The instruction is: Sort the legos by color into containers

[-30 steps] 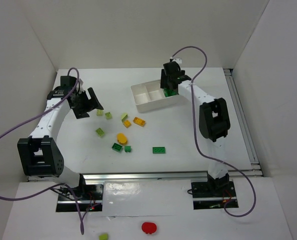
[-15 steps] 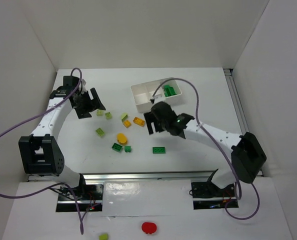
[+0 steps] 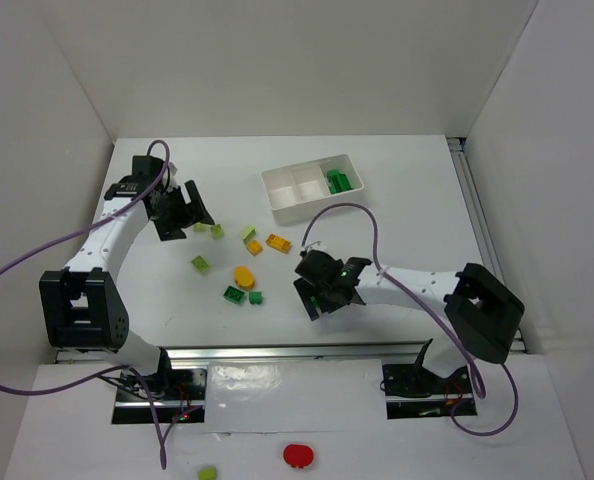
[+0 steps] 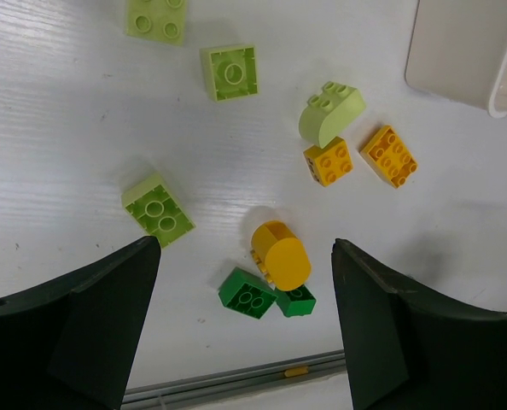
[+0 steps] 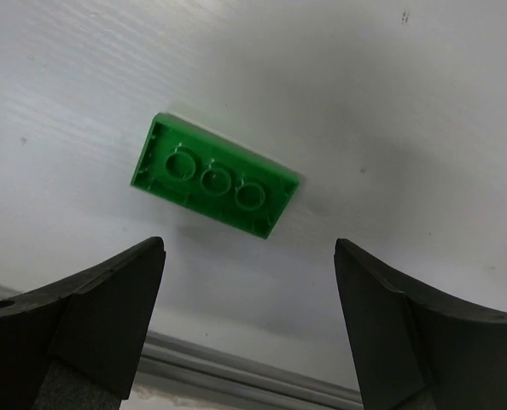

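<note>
Right jaws newly over green brick [image 5: 215,188]

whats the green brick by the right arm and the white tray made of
Green brick: likely hard moulded plastic, smooth, slightly glossy; crisp edges, moulded round tubes. White tray: probably thin rigid plastic, matte; thin even walls and dividers, small in view.

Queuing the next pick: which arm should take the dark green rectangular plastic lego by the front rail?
Right. The right gripper hangs open directly over that dark green lego; the left gripper hovers far off.
</note>
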You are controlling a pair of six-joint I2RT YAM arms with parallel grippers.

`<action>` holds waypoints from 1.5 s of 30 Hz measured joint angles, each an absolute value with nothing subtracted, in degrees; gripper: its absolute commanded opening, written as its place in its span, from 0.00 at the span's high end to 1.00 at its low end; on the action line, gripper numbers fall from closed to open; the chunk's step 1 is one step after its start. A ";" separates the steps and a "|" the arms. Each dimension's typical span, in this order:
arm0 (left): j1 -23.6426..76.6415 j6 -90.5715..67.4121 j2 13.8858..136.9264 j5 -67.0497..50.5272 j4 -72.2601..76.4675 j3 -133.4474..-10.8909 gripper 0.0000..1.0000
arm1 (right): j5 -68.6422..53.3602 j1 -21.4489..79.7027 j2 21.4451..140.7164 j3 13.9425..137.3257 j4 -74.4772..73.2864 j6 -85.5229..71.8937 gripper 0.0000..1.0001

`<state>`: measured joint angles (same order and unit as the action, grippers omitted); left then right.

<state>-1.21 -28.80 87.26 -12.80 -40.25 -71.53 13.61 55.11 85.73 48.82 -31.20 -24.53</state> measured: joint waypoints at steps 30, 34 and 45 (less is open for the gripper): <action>-0.95 -28.75 87.24 -13.04 -39.40 -71.48 0.11 | 22.26 41.32 93.25 67.99 -25.32 -15.99 0.80; -0.58 -28.21 86.76 -14.24 -39.44 -71.48 0.11 | 24.93 32.77 95.44 78.72 -23.99 -14.68 0.80; 1.50 -25.32 82.02 -14.15 -41.50 -71.88 0.11 | 25.39 22.55 121.36 104.31 -20.38 -11.20 0.66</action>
<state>1.50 -25.32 82.02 -14.15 -41.50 -71.88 25.39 22.55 121.36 104.31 -20.38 -11.20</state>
